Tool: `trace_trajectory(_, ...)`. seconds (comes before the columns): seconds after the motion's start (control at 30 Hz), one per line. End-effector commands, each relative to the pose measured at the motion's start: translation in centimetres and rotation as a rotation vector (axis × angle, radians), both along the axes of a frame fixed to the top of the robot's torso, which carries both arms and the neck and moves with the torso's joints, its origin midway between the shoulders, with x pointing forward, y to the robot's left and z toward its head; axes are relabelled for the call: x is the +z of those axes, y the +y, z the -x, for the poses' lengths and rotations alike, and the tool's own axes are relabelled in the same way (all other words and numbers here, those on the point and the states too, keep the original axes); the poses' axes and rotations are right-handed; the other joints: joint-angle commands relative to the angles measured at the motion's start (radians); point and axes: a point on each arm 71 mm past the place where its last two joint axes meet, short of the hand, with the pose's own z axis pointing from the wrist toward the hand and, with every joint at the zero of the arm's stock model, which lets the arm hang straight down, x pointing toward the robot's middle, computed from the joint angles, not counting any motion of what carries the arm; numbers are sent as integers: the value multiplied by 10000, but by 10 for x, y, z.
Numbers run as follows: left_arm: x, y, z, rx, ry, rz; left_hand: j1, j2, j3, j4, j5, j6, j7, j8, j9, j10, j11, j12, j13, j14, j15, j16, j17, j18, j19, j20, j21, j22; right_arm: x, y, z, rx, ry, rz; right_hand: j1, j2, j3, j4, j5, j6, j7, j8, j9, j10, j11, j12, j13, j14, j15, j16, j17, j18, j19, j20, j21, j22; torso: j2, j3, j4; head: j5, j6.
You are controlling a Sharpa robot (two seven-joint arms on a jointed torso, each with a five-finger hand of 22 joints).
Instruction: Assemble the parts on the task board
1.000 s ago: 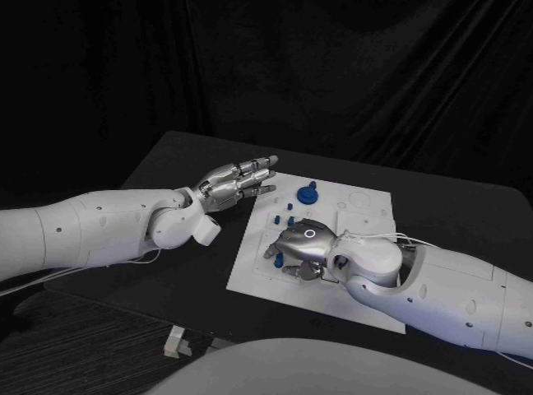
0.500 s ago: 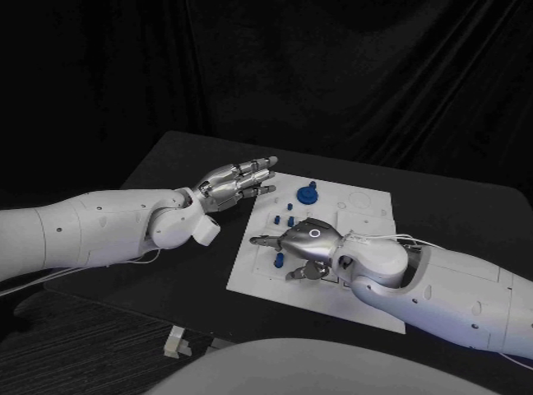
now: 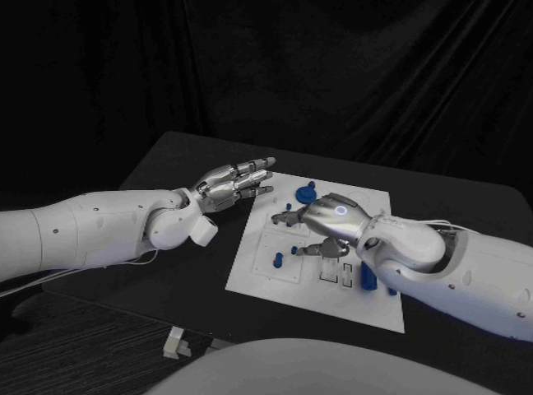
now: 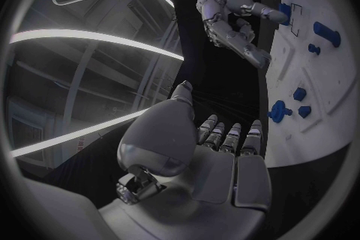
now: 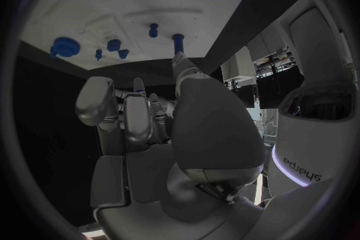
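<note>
The white task board lies in the middle of the table. A large round blue part stands near its far left corner, with small blue parts just in front of it. A small peg and a longer blue part sit on the near left area. Another long blue part lies beside my right forearm. My right hand hovers over the board's middle with its fingers loosely bent and apart, holding nothing. My left hand floats open beyond the board's left edge, fingers stretched out.
The black table reaches out on all sides of the board. My right forearm lies across the board's near right part. In the left wrist view the board and my right hand show beyond the left hand's fingers.
My right hand has risen from the board's near left area and moved toward the far side, uncovering the peg and the long parts there. The left hand has stayed still.
</note>
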Motion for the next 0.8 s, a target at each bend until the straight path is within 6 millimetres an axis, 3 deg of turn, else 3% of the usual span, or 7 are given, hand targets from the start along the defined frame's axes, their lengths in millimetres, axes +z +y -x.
trace_trajectory(0.03,1,0,1,-24,-18,174,9,91,-18,-50,25,49,-5,38,15,-1,98,-34,-9,-4,88,-36,-11,154,-53,-10,-18,23,25,-15,-13,-1184,625,-1492,80,282,117,-114,280,1269,356,238,133,816,-159,761,271,7,98,51,22,143,-8,111,-71,1283,1,-2,2,-63,1)
trace_trajectory(0.2,1,0,0,-2,-24,165,-4,114,-17,-41,36,54,4,42,15,-1,106,-34,-9,-4,91,-36,-11,158,-52,-7,-18,21,53,-54,-32,-2861,2181,-1697,860,529,484,-1008,1271,2845,765,758,383,1824,-657,3152,1574,-327,-365,-478,-861,294,-307,-199,-923,1057,-2,-2,3,-173,1)
trace_trajectory(0.27,1,0,0,4,-32,167,-10,127,-15,-36,46,54,8,44,15,-1,111,-34,-9,-4,92,-36,-11,160,-48,-6,-16,28,57,-63,-35,-3237,2479,-1674,894,525,533,-1229,1407,3466,634,1037,517,1788,-838,5076,2895,-458,-558,-798,-1345,319,-401,-301,-1274,957,4,-2,2,-235,1)
trace_trajectory(0.3,1,0,0,5,-33,165,-10,127,-15,-36,46,54,8,44,15,-1,111,-34,-9,-4,92,-36,-11,160,-48,-6,-16,28,59,-73,-38,-3670,2723,-1566,465,630,514,-1238,1180,4229,346,1429,745,3728,-1022,11492,10532,-61,-641,-396,-596,289,-143,-558,-976,1033,5,-2,7,-280,1)
trace_trajectory(0.43,0,0,0,-6,-13,153,-17,140,-14,-31,57,64,11,47,16,-1,115,-34,-9,-4,93,-36,-11,162,-46,-5,-14,32,55,-94,-43,-4878,3314,-482,-979,595,22,-380,956,4976,231,1810,1030,6513,-1137,13704,14906,936,-671,1735,3419,-88,545,-565,1114,1615,-1,-4,11,-415,1)
trace_trajectory(0.53,0,0,0,-17,2,151,-19,144,-14,-29,58,66,12,48,17,-1,116,-34,-9,-4,94,-36,-11,162,-46,-4,-14,32,44,-110,-47,-6046,3959,1178,-3614,442,-445,130,463,5336,125,1857,1199,6527,-1276,13712,14927,1229,-730,2395,4861,-199,724,-659,1838,1774,-14,-14,-4,-527,1)
trace_trajectory(0.8,0,-1,1,1,-45,192,-27,150,-17,-25,60,91,16,56,20,-1,121,-34,-9,-4,101,-36,-11,165,-35,2,-7,56,23,-137,-48,-7748,4721,3437,-5430,143,-716,162,45,6370,-192,2165,1871,6527,-1430,13712,14927,1229,-1032,2395,4861,-455,1056,-881,3344,2112,-9,-14,-9,-876,1)
